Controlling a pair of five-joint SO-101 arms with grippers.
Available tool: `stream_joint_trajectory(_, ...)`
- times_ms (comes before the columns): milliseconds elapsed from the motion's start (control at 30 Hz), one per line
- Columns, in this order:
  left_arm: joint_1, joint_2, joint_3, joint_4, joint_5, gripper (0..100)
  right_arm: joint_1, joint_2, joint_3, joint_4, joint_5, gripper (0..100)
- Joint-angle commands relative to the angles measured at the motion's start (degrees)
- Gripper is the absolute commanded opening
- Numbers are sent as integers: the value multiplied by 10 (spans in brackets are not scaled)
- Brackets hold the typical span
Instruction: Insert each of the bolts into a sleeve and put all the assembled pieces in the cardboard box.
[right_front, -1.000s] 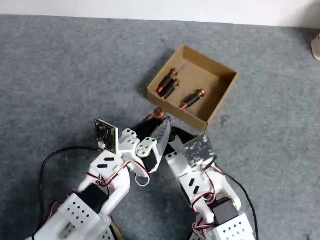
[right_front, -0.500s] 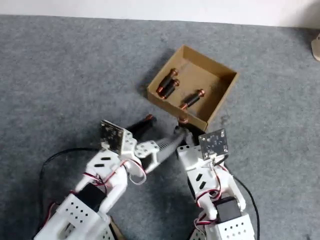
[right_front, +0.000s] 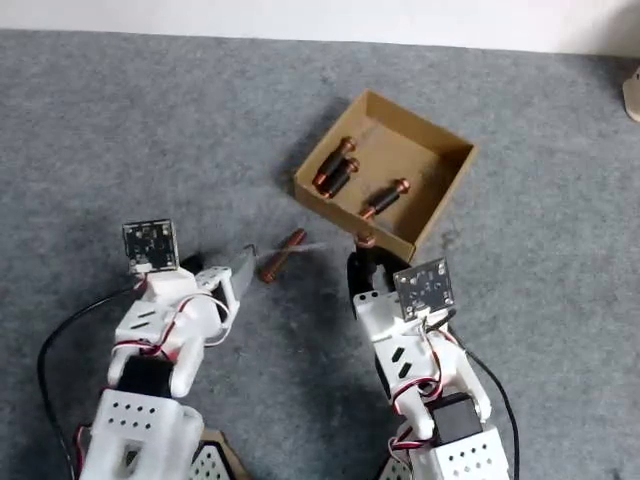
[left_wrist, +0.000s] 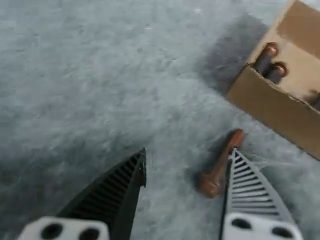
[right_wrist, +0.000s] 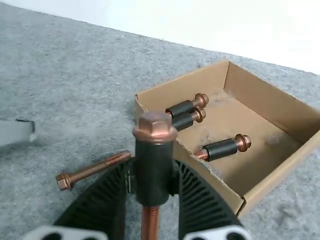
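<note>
The cardboard box (right_front: 350, 214) sits at the back centre with three sleeved bolts (right_front: 336, 167) inside. My right gripper (right_front: 365, 268) stands just in front of the box's near wall, shut on a black sleeve (right_wrist: 151, 167) with a copper bolt through it, held upright with the head on top. A loose copper bolt (right_front: 283, 254) lies on the carpet to the left of it. My left gripper (left_wrist: 187, 162) is open, and this bolt (left_wrist: 219, 164) lies below and beyond its fingers. The box (right_wrist: 260, 100) and the loose bolt (right_wrist: 92, 170) show past the right fingers.
Grey carpet covers the whole table. There is free room left of the box and along the far side. A pale object (right_front: 632, 95) pokes in at the right edge. The two arm bases stand well apart at the front.
The left arm has drawn back to the left with its gripper open, and the bare bolt now lies on the carpet. The right gripper still holds the sleeved bolt by the box's near wall.
</note>
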Motion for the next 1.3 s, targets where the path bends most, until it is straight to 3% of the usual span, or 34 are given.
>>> stream_joint_trajectory(0, -15, -2, 25, -6, -4, 245, 10, -2, -4, -15, 11, 5)
stream_joint_trajectory(200, -16, -2, 85, -122, -15, 245, 42, -1, -12, -17, 9, 5)
stream_joint_trajectory(367, -14, -2, 86, -125, -57, 245, 43, 39, -23, -37, -3, 4)
stream_joint_trajectory(533, -15, 0, 86, -125, -57, 245, 44, 218, -130, -70, -4, 4)
stream_joint_trajectory(867, -15, 4, 86, -125, -59, 245, 109, 628, -456, -87, -121, 4)
stream_joint_trajectory(1267, -13, 0, 86, -109, -60, 245, 150, 908, -632, -87, -255, 5)
